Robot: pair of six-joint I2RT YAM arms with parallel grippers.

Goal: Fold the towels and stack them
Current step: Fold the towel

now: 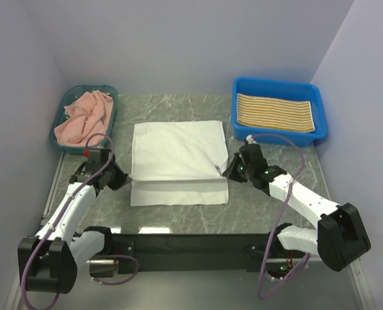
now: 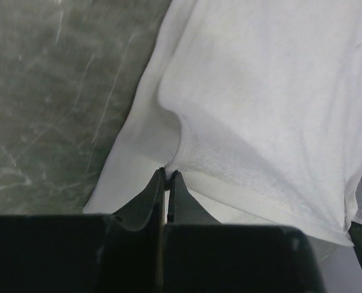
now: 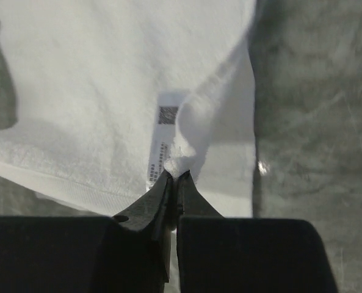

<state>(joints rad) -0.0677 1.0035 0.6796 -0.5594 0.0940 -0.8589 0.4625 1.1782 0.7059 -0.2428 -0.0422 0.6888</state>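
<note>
The white towel lies spread in the middle of the table with its near part doubled over. My left gripper is shut on the towel's left edge. My right gripper is shut on its right corner, beside the care label. The salmon pink towel lies crumpled in the teal basket at the back left. The folded yellow-and-white striped towel lies in the blue bin at the back right. The dark-and-white striped towel is out of view.
The table is grey marble with walls on three sides. The teal basket stands close behind my left arm and the blue bin close behind my right arm.
</note>
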